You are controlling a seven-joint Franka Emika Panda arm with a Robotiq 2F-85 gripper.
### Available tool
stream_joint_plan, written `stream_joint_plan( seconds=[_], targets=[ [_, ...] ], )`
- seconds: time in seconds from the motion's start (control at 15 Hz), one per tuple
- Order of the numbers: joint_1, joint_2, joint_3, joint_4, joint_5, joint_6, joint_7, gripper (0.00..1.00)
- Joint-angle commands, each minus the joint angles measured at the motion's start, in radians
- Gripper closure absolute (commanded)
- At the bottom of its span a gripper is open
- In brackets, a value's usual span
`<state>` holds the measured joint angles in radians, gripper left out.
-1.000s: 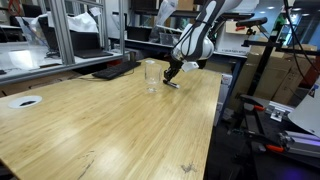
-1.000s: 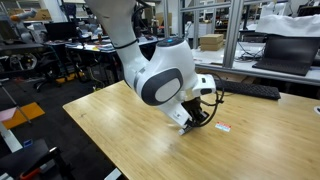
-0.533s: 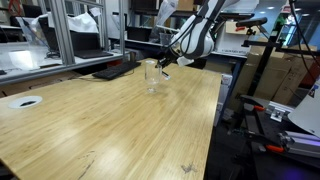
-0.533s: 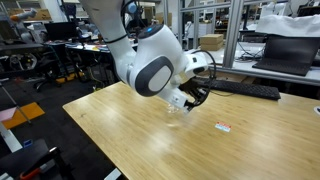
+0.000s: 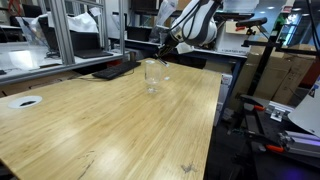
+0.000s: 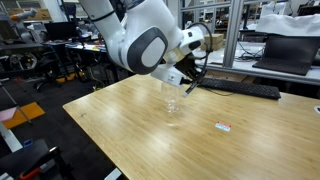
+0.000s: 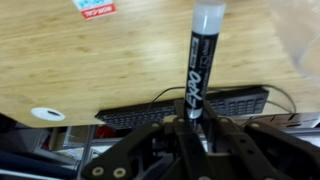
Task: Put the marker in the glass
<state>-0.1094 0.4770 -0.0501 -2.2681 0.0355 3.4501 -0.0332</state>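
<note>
Wrist view: jaws pinch marker (image 7: 199,70) at its dark end, whitish end pointing away. Light, stiff, slick, so it may pivot. Glass (image 5: 152,76) below jaws looks fragile and tippy.

The marker (image 7: 200,70) — black, white-tipped (whitish lettering, perhaps); table (image 7: 120,60) pale wood-grain; glass (image 5: 152,76) clear, colourless.

place: probably a robotics lab | cues: aluminium frames (image 5: 64,25), keyboard (image 6: 245,90), monitor (image 6: 290,48)
</note>
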Motion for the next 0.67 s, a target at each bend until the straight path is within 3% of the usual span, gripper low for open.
stream_joint_plan(
  seconds=[0.0, 0.27, 0.6],
  targets=[
    [-0.208, -0.04, 0.242, -0.056, -0.173, -0.1, 0.05, 0.95],
    [-0.335, -0.064, 0.381, -0.069, -0.203, -0.211, 0.063, 0.95],
    [-0.423, -0.109, 0.433, -0.053, -0.179, -0.332, 0.047, 0.95]
  ],
)
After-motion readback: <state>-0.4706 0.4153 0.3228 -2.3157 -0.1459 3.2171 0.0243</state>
